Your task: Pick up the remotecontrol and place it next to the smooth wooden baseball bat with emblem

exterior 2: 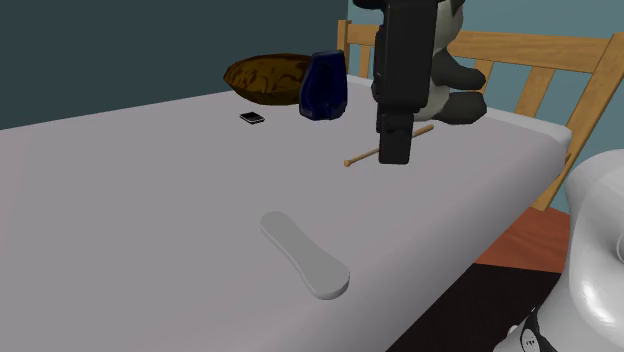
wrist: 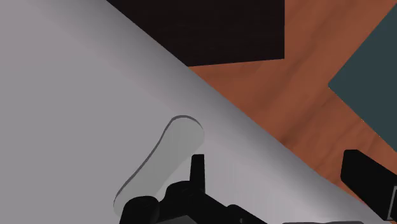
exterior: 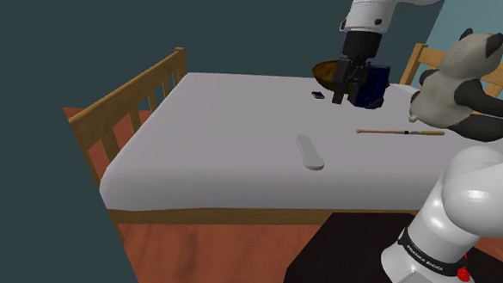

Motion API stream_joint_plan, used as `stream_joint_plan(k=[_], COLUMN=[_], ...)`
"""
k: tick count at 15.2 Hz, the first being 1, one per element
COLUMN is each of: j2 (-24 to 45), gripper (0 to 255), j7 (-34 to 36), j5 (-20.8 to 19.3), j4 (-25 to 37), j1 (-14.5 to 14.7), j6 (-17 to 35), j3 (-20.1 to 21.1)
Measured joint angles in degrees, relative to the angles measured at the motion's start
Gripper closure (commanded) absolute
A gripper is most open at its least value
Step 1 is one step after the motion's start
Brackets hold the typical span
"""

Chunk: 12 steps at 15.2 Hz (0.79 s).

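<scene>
One arm reaches high over the bed, end effector pointing down, fingers apart, empty; band lettering unreadable.

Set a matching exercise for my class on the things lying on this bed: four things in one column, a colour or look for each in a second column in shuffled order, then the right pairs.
Things
1. remote control
2. bowl
3. vase
4. baseball bat

Colour or look
A. dark blue, standing upright
B. plain pale grey, lying flat
C. dark brown, round and open
D. light tan, long and thin

Pairs: 1-B, 2-C, 3-A, 4-D
</scene>
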Motion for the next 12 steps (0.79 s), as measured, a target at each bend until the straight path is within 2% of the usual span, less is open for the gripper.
stream_joint_plan(k=[3, 12], j2=[0.9, 10.5], gripper=[0, 0], j7=[1.5, 12.5], j5=[-0.1, -1.4], j4=[-1.5, -8.5], j1=[-0.7, -6.1], j6=[2.5, 20.8], j3=[0.4, 2.5])
